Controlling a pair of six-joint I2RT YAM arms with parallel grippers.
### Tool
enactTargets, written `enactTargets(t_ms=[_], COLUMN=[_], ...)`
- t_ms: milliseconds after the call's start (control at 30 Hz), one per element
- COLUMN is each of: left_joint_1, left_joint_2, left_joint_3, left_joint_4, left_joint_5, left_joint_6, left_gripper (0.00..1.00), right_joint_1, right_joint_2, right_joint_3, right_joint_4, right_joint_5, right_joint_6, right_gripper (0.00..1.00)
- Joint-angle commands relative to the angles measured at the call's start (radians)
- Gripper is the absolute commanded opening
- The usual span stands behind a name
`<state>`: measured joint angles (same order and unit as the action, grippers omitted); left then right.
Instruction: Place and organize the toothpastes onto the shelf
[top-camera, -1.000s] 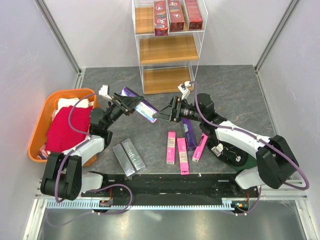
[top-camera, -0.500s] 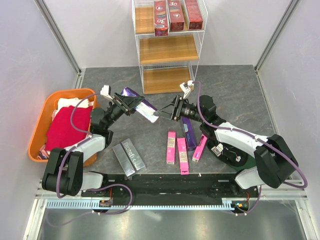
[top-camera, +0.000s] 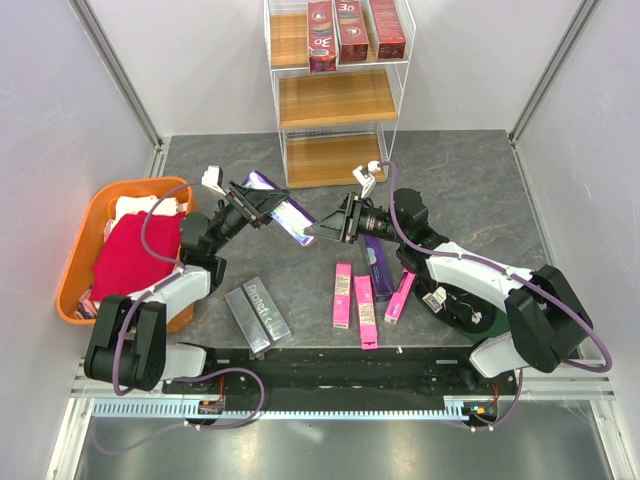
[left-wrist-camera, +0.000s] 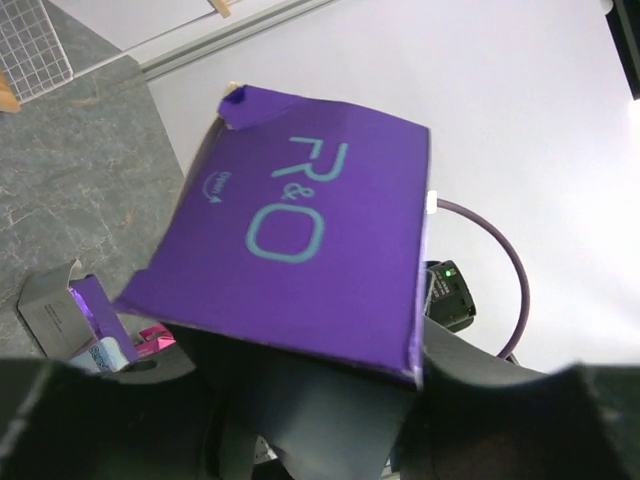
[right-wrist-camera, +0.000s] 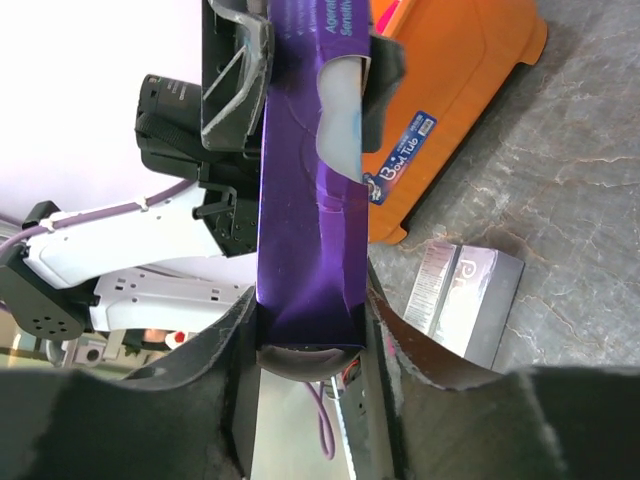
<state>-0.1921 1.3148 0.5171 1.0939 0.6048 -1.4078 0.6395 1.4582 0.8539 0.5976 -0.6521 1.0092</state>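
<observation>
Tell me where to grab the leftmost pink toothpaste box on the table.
Take the leftmost pink box at mid-length, from straight above, pinching across its narrow width. It lies flat and its long sides look free, with a slim gap to the next pink box.

Purple toothpaste box (left-wrist-camera: 300, 265), teal "R&O" lettering, fills centre; lower end clamped in left gripper (left-wrist-camera: 300, 420); grey stone tabletop (left-wrist-camera: 90, 170) at 9 o'clock; white wire shelf (left-wrist-camera: 35, 45) corner at 11 o'clock; opened silver-grey box (left-wrist-camera: 50, 305) at 8 o'clock; purple cable (left-wrist-camera: 522, 285) at 4 o'clock.
</observation>
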Motion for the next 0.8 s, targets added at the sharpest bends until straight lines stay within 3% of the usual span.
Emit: enactTargets(t_ms=[0, 200, 367, 400, 567, 767], left_joint_1=[-0.003, -0.001, -0.001, 0.0, 0.0, 0.0], left_joint_2=[-0.02, -0.141, -0.265, -0.297, -0.365, -0.397], left_joint_3=[0.055, 0.09, 0.141, 0.153, 0.213, 0.241], left_joint_4=[-0.024, -0.373, -0.721, -0.841, -1.087, -1.275], left_joint_5=[0.039, 0.069, -0.023, -0.045, -0.206, -0.419], left_joint_6=[0.039, 0.286, 0.537, 0.575, 0.753, 0.767], left_gripper=[0.6, 0.78, 0.98, 0.99, 1.0, 1.0], right_joint_1=[0.012, 0.008, -0.015, -0.021, -0.066, -0.141], right_joint_2=[0.01, 0.017, 0.024, 0.027, 0.024, 0.018], right_joint_3=[0.043, 0.057, 0.068, 0.07, 0.082, 0.089], right_joint_4=[0.057, 0.067, 0.087, 0.094, 0.093, 0.08], right_joint_5=[-0.02, -0.004, 0.002, 0.0, -0.003, -0.007], right_joint_6=[0.008, 0.031, 0.068, 0.072, 0.085, 0.098], right_gripper=[0.37, 0.29, 0.27, 0.26, 0.24, 0.23])
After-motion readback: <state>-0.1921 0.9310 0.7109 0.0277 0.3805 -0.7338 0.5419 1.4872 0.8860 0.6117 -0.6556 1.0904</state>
